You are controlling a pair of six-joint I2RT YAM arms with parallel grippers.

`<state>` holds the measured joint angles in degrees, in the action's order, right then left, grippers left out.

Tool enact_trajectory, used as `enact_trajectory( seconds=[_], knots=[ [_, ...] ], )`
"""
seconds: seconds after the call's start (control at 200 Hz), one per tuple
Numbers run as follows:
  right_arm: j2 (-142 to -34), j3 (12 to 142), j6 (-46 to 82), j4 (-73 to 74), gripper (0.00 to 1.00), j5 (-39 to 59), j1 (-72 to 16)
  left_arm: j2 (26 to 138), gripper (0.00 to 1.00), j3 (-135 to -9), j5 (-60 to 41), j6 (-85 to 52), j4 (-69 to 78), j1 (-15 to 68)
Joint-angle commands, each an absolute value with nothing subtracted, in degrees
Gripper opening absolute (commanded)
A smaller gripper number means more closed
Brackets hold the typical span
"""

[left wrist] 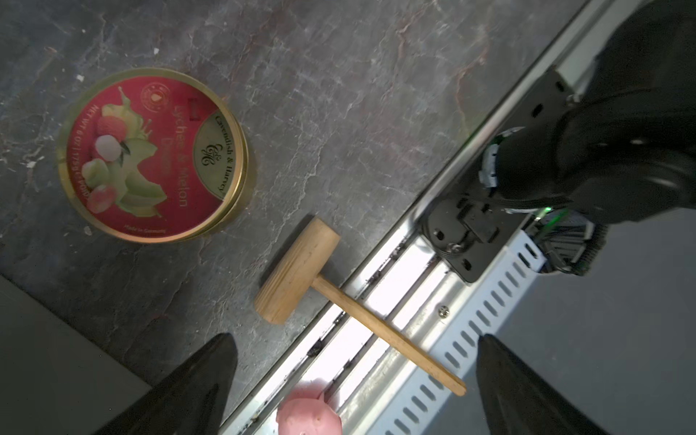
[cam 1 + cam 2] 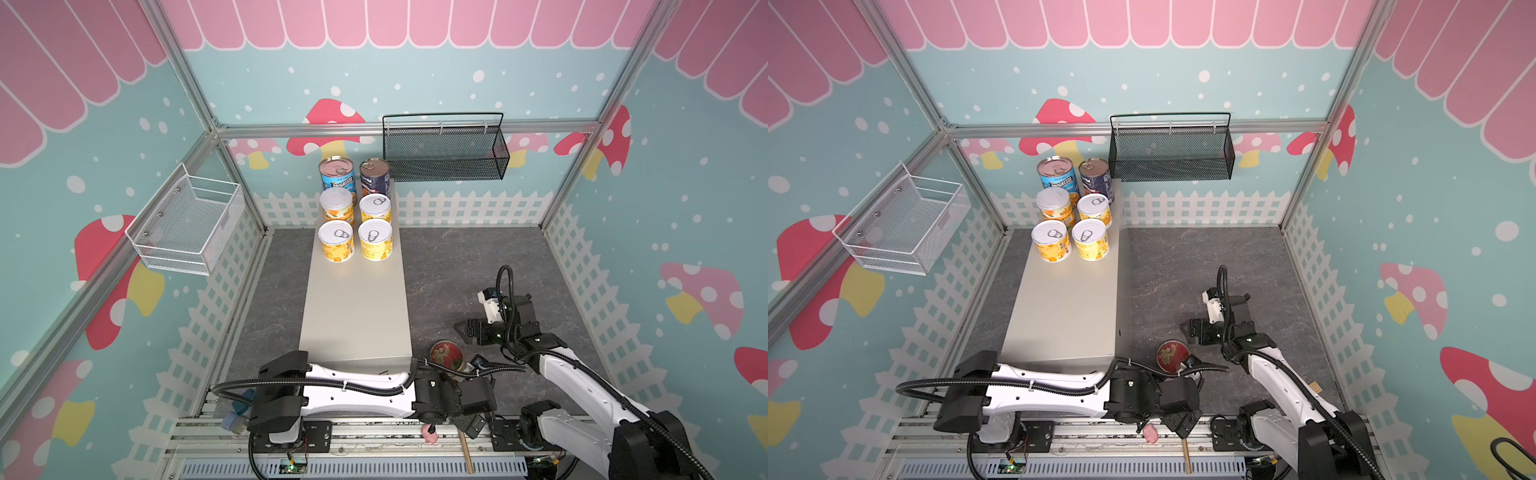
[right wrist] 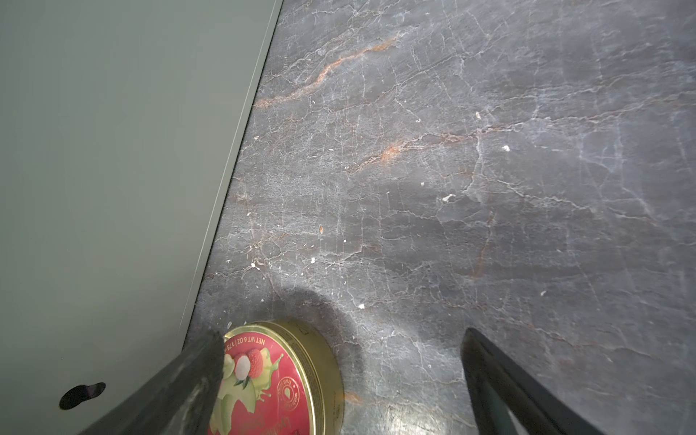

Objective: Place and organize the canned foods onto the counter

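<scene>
My right hand (image 3: 342,335) stands wide open, low over the dark floor (image 3: 452,188), and holds nothing. The red-lidded tin (image 3: 278,380) lies flat on the floor right beside one of its fingers (image 3: 180,380). That finger partly hides the tin, and I cannot tell whether they touch. The side of the desk (image 3: 113,169) rises just beyond that finger.

My left hand (image 1: 356,339) is spread wide too and grips nothing. A small pink toy (image 1: 309,414) sits between its fingers, a wooden mallet (image 1: 297,271) lies just ahead, and the tin is farther ahead.

In both top views the tin lies on the floor between my two hands. The other cans stand on the desk's far end, well apart from both hands: the light-blue Progresso can (image 2: 337,176), the navy can (image 2: 375,176) and four short yellow cans (image 2: 336,241).
</scene>
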<state>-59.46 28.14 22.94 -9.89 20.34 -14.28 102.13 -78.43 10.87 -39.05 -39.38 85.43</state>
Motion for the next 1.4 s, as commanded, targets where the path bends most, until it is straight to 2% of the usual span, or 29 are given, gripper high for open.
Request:
enact_trajectory(
  seconds=[0.0, 0.245, 0.36, 0.535, 0.665, 0.816, 0.986, 1.086, 1.391],
  knots=[
    [-59.67, 29.58, 22.6, -9.39, 0.98, 19.69, -14.16, 104.06, 0.99, -80.52, 15.35, -41.78, -45.05, 84.64],
    [-59.81, 28.32, 22.41, -8.24, 0.94, 18.99, -14.15, 109.02, 0.95, -80.78, 22.61, -43.75, -44.98, 84.29],
    [-60.49, 28.3, 22.32, -8.1, 0.87, 18.41, -14.15, 110.99, 0.93, -81.47, 22.85, -43.97, -44.15, 83.86],
    [-62.76, 28.92, 21.97, -8.18, 0.75, 16.51, -14.13, 109.93, 0.86, -79.77, 20.78, -43.35, -40.05, 81.56],
    [-63.5, 28.87, 21.97, -7.82, 0.73, 15.5, -14.15, 108.57, 0.84, -78.19, 18.63, -43.4, -36.22, 79.78],
    [-65.54, 29.95, 21.8, -7.73, 0.64, 14.75, -14.15, 109.06, 0.81, -78.4, 15.82, -44.53, -35.42, 78.08],
    [-69.49, 32.27, 20.84, -8.12, 0.66, 15.47, -14.15, 109.54, 0.81, -79.31, 16.93, -45.86, -36.38, 77.35],
    [-72.35, 33.32, 20.31, -8.08, 0.75, 17.72, -14.15, 110.38, 0.82, -79.92, 17.94, -46.87, -37.58, 77.17],
    [-76.73, 34.99, 18.4, -7.38, 0.75, 22.38, -14.15, 111.45, 0.84, -79.43, 17.94, -50.99, -38.49, 75.74]
  ],
)
